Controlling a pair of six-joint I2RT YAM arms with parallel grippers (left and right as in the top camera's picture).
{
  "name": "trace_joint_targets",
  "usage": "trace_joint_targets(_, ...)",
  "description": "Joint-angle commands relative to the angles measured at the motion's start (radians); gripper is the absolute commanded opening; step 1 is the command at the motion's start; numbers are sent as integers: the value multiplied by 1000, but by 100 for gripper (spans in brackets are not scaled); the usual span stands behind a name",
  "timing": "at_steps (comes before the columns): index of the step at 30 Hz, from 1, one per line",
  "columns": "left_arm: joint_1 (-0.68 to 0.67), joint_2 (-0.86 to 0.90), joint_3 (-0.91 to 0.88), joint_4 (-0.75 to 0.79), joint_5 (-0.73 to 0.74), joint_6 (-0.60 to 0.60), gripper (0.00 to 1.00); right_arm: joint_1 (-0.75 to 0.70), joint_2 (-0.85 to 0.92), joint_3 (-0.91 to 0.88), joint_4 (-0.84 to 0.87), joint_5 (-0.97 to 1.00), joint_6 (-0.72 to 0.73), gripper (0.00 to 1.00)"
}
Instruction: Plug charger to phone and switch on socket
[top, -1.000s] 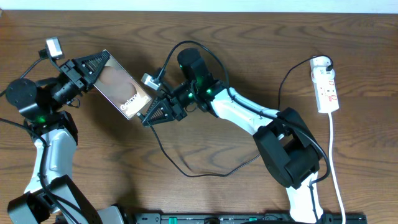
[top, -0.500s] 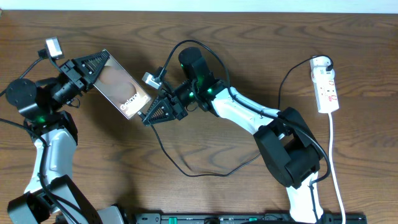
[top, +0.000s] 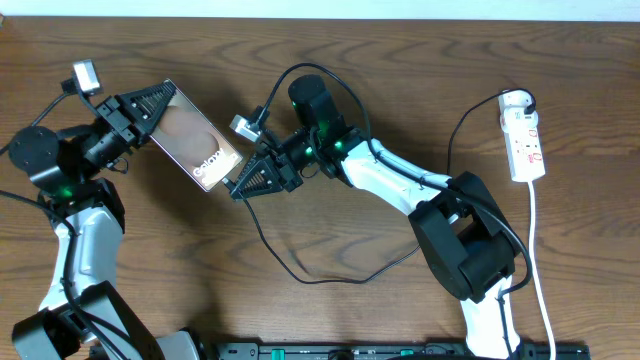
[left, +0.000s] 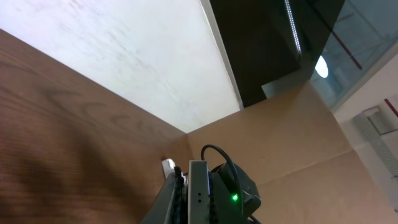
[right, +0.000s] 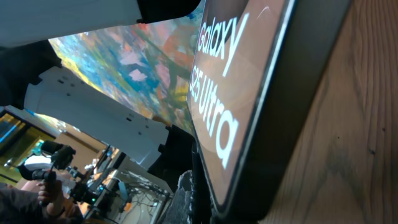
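Left gripper (top: 158, 100) sat clamped at upper left. Right gripper (top: 238, 187), jaws together, pointed left near centre.

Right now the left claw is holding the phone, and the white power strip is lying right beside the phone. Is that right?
Not quite. The left claw does hold the phone, but the white power strip lies far from it, over at the table's right side. The overhead view shows it.
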Motion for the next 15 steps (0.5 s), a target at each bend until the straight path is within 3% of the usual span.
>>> trace_joint_targets(1, -3, -4, 14, 8, 69, 2, 7, -15, -7, 5, 4, -12, 1, 3)
trace_joint_targets(15, -3, -4, 14, 8, 79, 2, 7, -17, -7, 5, 4, -12, 1, 3)
